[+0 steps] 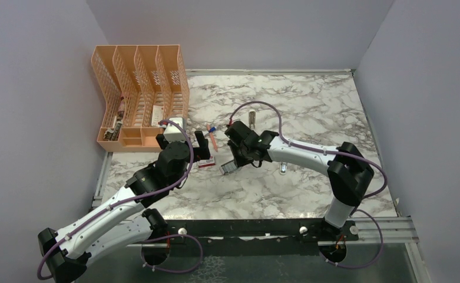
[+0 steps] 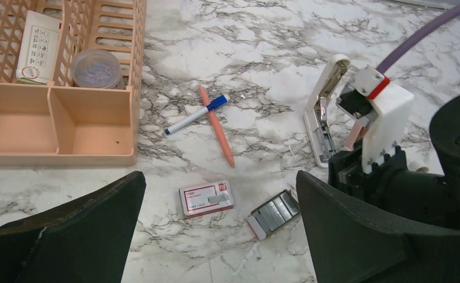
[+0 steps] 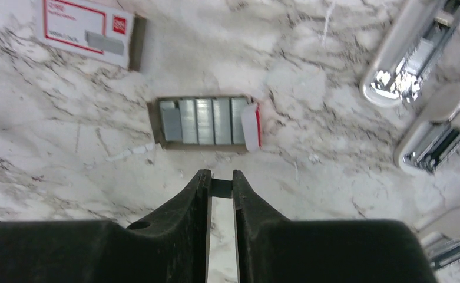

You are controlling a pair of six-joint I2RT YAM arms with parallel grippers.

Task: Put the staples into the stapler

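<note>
Centrally, the staples (image 3: 204, 121), a grey block of strips, lie flat in an open cardboard tray on the marble table (image 2: 262, 47), just beside the red-and-white box (image 2: 207, 198) but not touching it. The stapler (image 2: 324, 112), slim and white, lies past the staples, farther from the box, hinged open with its silver inner channel showing. The right gripper (image 3: 221, 180) hovers low over the table near the box, close to the long side of the staples. Its fingers are drawn almost together, leaving only a thin slit. A small dark piece sits between the tips, too unclear to identify. The left gripper (image 2: 218, 183) hangs above the box with its fingers spread wide, holding nothing. Beyond the box, an orange pen (image 2: 217, 127) and a blue-capped pen (image 2: 195, 116) lie crossed. A peach desk organiser (image 2: 56, 118) stands farther off to one side.
</note>
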